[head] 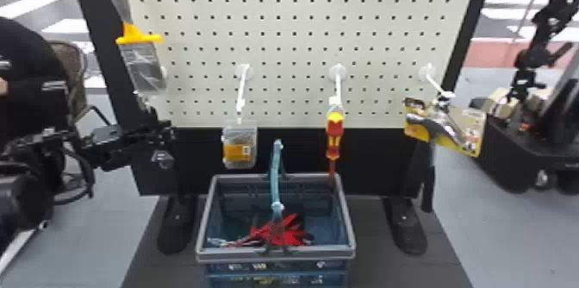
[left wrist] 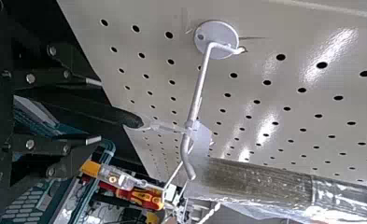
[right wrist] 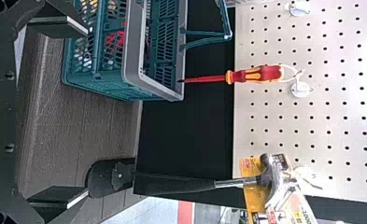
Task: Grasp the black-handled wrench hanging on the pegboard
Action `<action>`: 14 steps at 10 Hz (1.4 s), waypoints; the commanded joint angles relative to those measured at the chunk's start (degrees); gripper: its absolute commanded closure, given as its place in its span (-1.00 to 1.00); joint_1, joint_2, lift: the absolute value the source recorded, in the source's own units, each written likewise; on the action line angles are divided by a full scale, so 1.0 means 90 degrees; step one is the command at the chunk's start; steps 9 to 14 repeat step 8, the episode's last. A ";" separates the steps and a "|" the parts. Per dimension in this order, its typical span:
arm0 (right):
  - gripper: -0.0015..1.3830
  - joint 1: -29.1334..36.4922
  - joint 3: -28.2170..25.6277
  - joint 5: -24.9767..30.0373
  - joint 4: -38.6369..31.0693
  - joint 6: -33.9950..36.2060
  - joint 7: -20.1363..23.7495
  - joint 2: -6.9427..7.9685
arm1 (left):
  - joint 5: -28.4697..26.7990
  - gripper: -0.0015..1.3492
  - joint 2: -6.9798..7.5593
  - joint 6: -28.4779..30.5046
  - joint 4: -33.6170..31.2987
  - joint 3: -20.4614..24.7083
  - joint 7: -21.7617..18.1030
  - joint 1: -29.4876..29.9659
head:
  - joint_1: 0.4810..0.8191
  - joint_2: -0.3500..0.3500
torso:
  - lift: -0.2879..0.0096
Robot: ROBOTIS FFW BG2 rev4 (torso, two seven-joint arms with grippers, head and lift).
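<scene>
My right gripper (right wrist: 78, 112) has its two flat black fingers spread wide with nothing between them. I judge that is so a handle can pass straight in. Ahead of it, well apart from the fingertips, is the black-handled wrench (right wrist: 190, 185), though its chrome head looks to me more like a hammer's.

In the head view the tool sits at the right middle of the frame. It hangs by its head from a white wire hook (head: 433, 79) at the right edge of the white perforated pegboard (head: 293, 28), with a yellow card (head: 471, 134) behind the head. Hung that way, the handle dangles free below the board's lower edge, against the black panel. I reckon that leaves the fingers room on both sides of it.

Left of it in the frame hangs a red and yellow screwdriver (head: 334, 136). Its tip is close to the rear rim of a teal plastic basket with a grey rim (head: 275, 253) at bottom centre.

My left gripper (head: 155, 136) is parked at the left middle of the frame, beside the board's black frame post. Its fingers are partly apart and empty, and I judge it is out of the way there.
</scene>
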 commanded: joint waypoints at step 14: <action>-0.84 0.0014 0.0000 -0.0001 0.0015 0.0000 0.0000 0.0000 | -0.0018 0.80 0.0008 -0.0316 -0.0032 -0.0098 0.0045 -0.0019 | -0.60 0.00 | 0.26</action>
